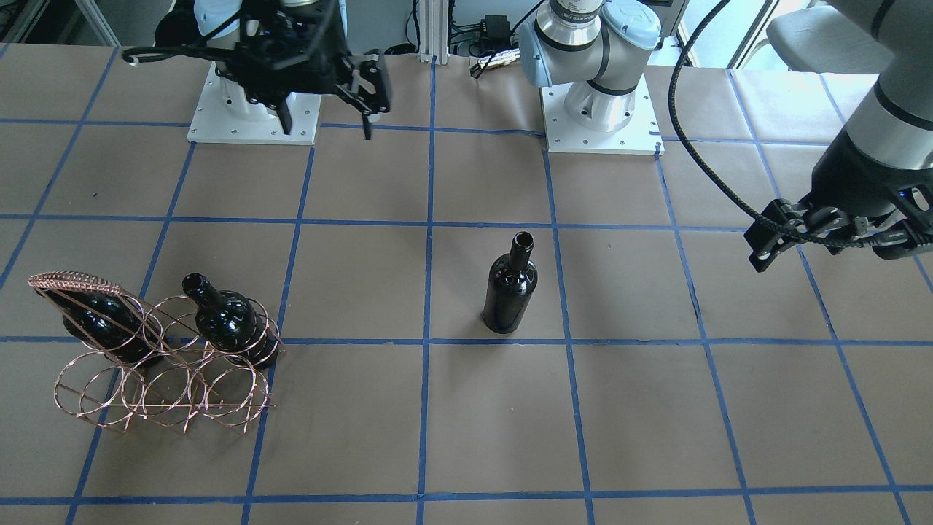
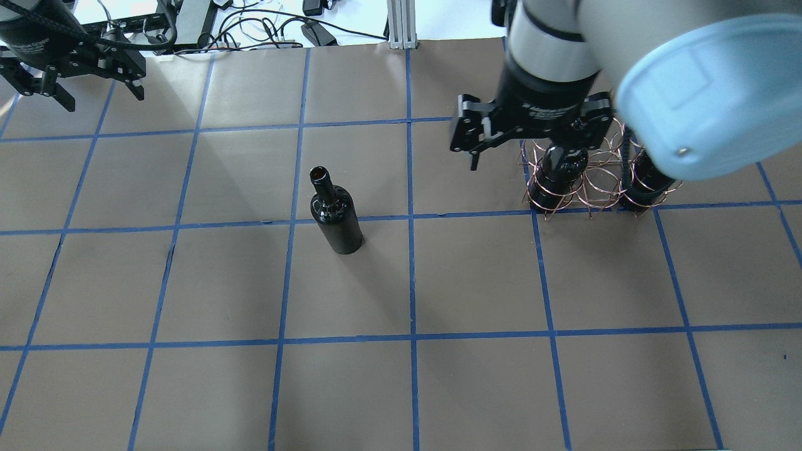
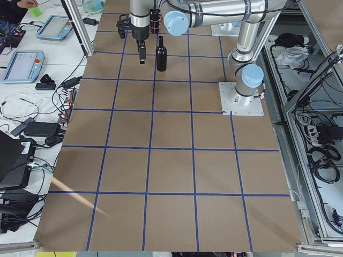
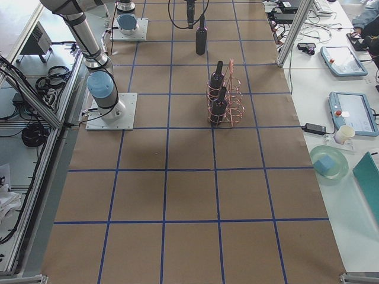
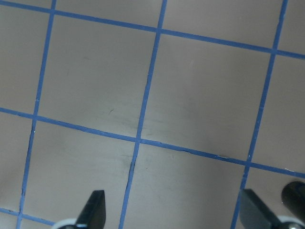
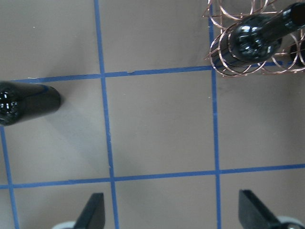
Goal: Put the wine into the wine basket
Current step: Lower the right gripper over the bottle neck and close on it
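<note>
One dark glass wine bottle (image 1: 510, 286) (image 2: 336, 214) stands upright and alone near the table's middle, neck uncorked. The copper wire wine basket (image 1: 157, 390) (image 2: 598, 188) stands on the robot's right side, with two look-alike bottles (image 1: 226, 321) (image 1: 98, 321) held in its rings. My right gripper (image 1: 326, 120) (image 2: 529, 141) hangs open above the table beside the basket, with nothing in it. Its wrist view shows the lone bottle (image 6: 26, 102) at the left edge and the basket (image 6: 214, 52) at the top right. My left gripper (image 1: 831, 244) (image 2: 100, 97) (image 5: 174, 217) is open and empty, far to the bottle's left.
Brown paper with a blue tape grid covers the table (image 1: 481, 437). The two arm bases (image 1: 251, 117) (image 1: 601, 124) stand on white plates at the robot's edge. Side tables with tablets (image 4: 355, 112), cables and a cup flank the operators' side.
</note>
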You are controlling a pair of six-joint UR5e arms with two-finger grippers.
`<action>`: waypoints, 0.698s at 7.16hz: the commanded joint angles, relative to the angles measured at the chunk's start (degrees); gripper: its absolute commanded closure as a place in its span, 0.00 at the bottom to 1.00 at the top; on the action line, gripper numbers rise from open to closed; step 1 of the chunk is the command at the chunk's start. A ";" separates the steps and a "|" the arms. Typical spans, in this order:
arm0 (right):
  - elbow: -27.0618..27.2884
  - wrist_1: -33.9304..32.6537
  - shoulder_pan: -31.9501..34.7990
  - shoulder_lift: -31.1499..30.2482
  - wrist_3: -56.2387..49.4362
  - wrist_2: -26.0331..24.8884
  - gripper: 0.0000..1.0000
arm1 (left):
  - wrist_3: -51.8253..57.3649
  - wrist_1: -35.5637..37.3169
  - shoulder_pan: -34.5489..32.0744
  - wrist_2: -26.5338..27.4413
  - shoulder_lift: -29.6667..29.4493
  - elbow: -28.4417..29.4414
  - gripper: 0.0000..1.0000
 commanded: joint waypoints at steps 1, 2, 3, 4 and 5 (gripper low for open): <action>-2.65 -7.67 9.89 8.51 11.18 -0.57 0.00 | 0.36 0.60 0.62 1.30 0.21 -1.89 0.00; -4.75 -9.88 11.05 11.95 12.45 0.30 0.00 | 1.93 0.60 2.54 0.86 0.21 -2.16 0.00; -6.60 -14.08 12.89 15.55 13.07 0.31 0.00 | 3.25 0.52 3.78 0.94 0.30 -2.33 0.00; -8.27 -14.38 13.95 17.59 15.51 0.31 0.00 | 3.52 0.43 4.31 0.86 0.30 -2.42 0.00; -8.38 -14.47 14.14 18.65 18.93 0.31 0.00 | 3.53 0.43 4.23 0.86 0.30 -2.42 0.00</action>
